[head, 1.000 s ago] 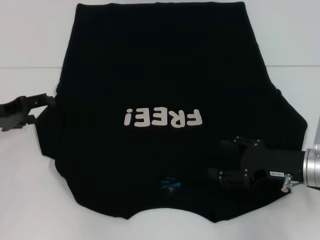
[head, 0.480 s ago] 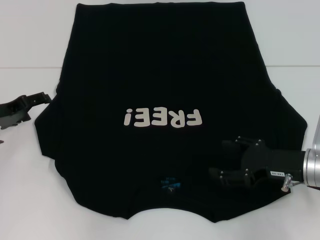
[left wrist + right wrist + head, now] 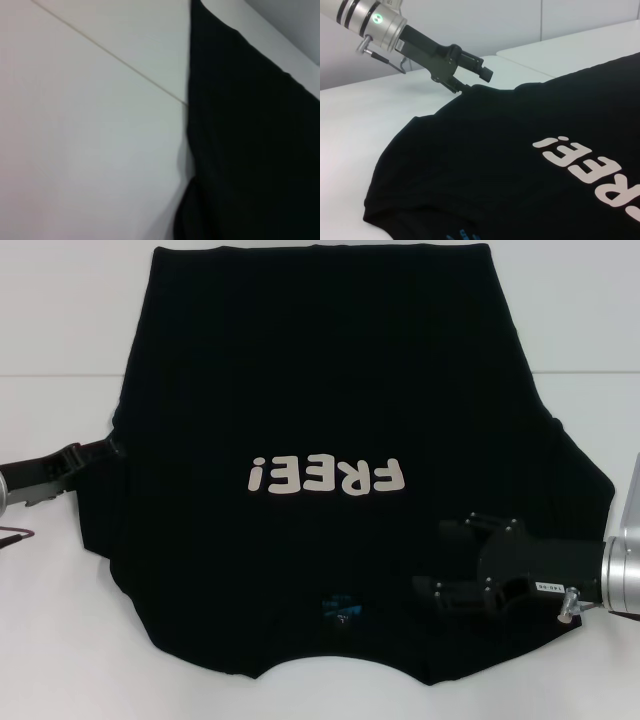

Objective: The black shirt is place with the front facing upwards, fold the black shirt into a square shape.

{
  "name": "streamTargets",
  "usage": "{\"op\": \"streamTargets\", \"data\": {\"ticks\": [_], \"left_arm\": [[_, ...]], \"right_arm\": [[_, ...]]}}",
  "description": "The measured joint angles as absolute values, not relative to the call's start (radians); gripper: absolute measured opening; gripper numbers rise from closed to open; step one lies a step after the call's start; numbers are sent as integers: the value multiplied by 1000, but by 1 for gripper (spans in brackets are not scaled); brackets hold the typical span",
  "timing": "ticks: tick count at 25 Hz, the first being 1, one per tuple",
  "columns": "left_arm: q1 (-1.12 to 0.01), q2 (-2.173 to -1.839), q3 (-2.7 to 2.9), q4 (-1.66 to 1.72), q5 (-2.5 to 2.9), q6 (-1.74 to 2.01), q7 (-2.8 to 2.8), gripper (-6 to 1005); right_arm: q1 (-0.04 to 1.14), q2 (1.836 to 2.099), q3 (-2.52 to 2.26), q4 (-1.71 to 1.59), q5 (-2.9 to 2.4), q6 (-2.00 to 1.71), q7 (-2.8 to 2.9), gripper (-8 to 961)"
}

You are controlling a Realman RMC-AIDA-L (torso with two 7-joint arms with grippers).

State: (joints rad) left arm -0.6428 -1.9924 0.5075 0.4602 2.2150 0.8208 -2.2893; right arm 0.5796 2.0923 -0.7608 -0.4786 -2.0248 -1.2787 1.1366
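The large black cotton T-shirt (image 3: 330, 390) lay flat on the white table (image 3: 60, 320), collar nearest, its cream letters "FREE!" (image 3: 326, 476) facing up. Over its near right part hovered the black right gripper (image 3: 440, 560) — jaws parted, holding nothing. Farther back, the left gripper (image 3: 100, 451) touched the shirt's left sleeve edge — jaws apart, one finger (image 3: 479, 67) above the cloth.

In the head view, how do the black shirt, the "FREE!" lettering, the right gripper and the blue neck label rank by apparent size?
Largest to smallest:
1. black shirt
2. right gripper
3. "FREE!" lettering
4. blue neck label
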Motion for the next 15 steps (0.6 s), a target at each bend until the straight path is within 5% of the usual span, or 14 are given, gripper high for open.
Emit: {"op": "streamTargets", "data": {"ticks": [15], "left_arm": [[-648, -1996, 553, 460, 2217, 811, -2296, 895]], "right_arm": [[581, 2092, -761, -479, -2025, -1282, 1137, 930]]}}
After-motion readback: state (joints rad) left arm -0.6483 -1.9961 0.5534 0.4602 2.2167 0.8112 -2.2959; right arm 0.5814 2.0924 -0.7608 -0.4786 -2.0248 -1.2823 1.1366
